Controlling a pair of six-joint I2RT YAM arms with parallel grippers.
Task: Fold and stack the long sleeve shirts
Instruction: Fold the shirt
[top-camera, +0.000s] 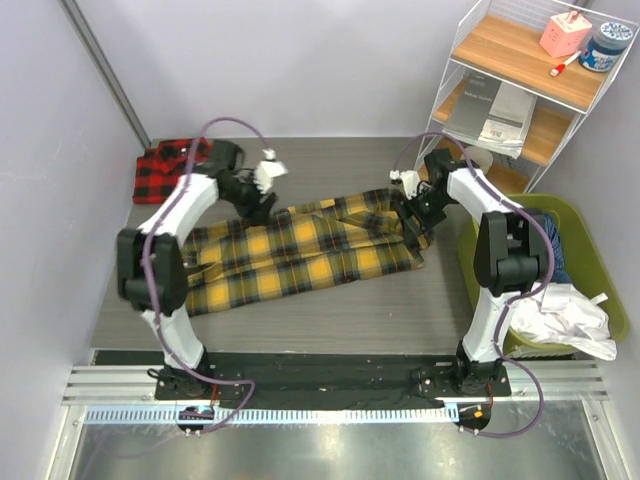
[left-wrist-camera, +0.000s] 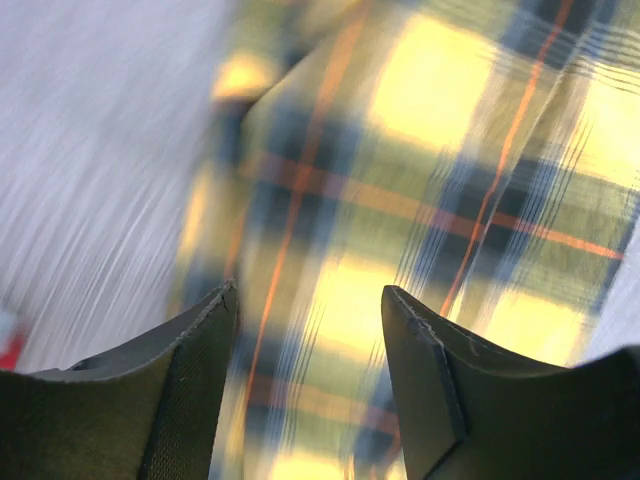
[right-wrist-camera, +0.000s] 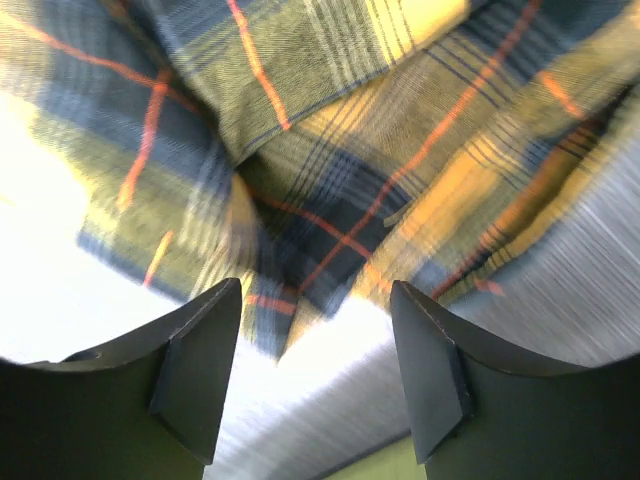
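The yellow-and-black plaid shirt (top-camera: 300, 250) lies spread across the middle of the grey table, partly folded lengthwise. The red-and-black plaid shirt (top-camera: 165, 168) lies folded at the far left corner. My left gripper (top-camera: 257, 207) is open and empty just above the yellow shirt's far left edge; its wrist view shows the plaid cloth (left-wrist-camera: 420, 200) between the open fingers. My right gripper (top-camera: 413, 228) is open and empty over the yellow shirt's right end; its wrist view shows bunched plaid cloth (right-wrist-camera: 330, 170) and bare table beyond it.
A green bin (top-camera: 590, 260) with white and blue clothes stands at the right. A white wire shelf (top-camera: 520, 90) with wooden boards, papers and small containers stands at the back right. Pale greyish-white walls close the back and left.
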